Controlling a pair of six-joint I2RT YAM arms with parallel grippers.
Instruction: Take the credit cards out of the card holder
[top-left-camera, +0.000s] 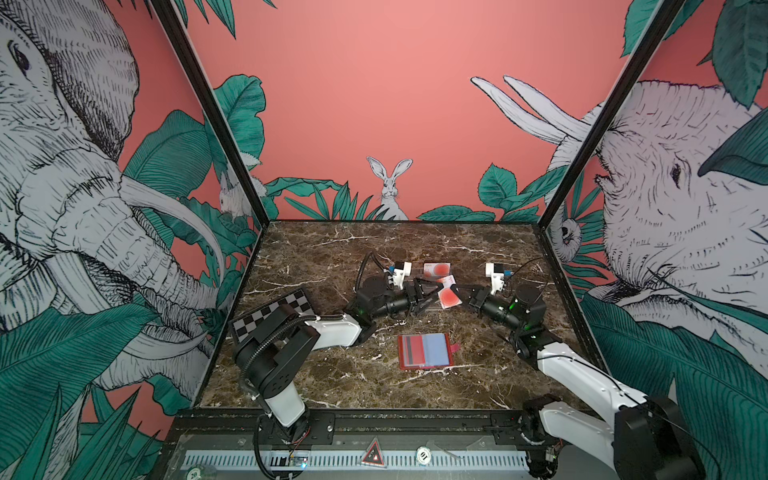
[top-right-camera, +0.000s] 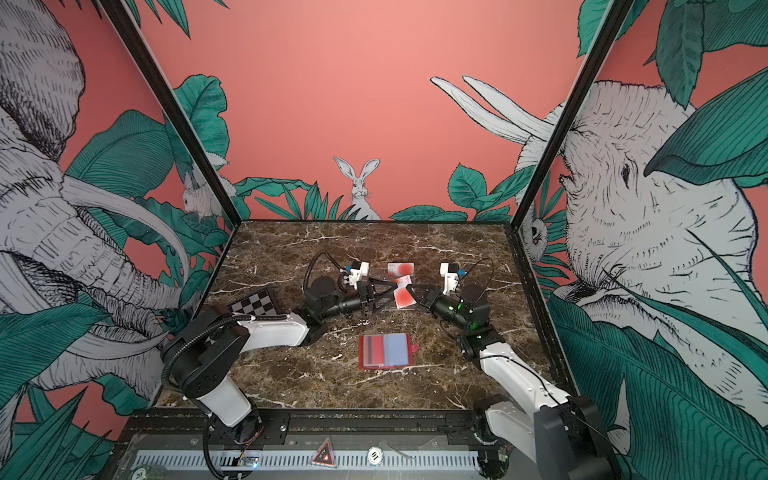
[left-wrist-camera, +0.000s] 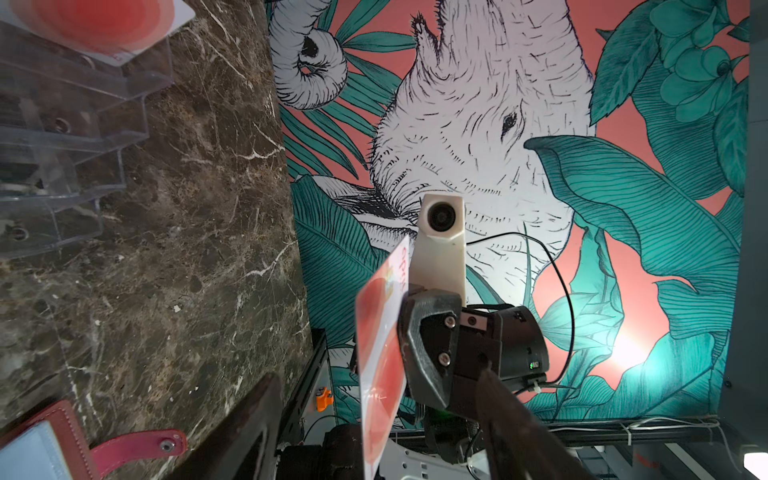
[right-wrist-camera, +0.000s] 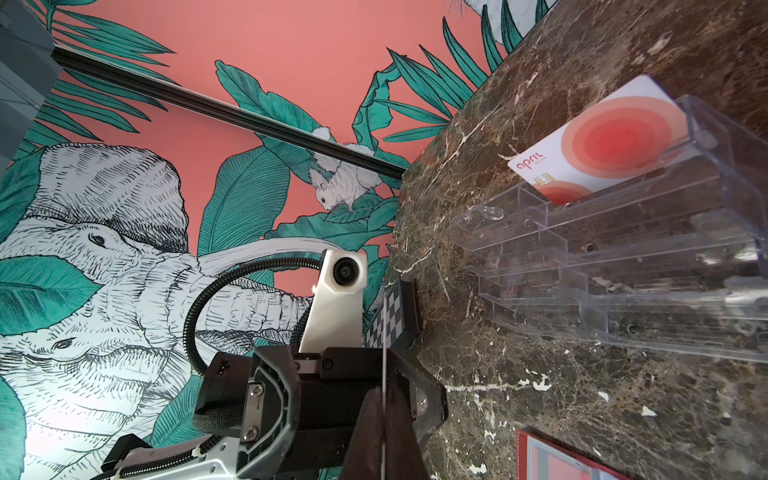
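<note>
Right fingers (right-wrist-camera: 368, 436) pinch card (left-wrist-camera: 380, 353), left fingers (left-wrist-camera: 245, 432) wide, racked card (right-wrist-camera: 602, 137) (white) reads "april"

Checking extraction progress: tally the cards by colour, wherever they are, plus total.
White plastic cards with red-orange circle: 2 (one in the clear acrylic tiered stand, one in the right pincer)
Pale blue plastic card: 1 (in the red leather-like card holder)
Red plastic card with grey stripe: 1 (same holder)
Total: 4
</note>
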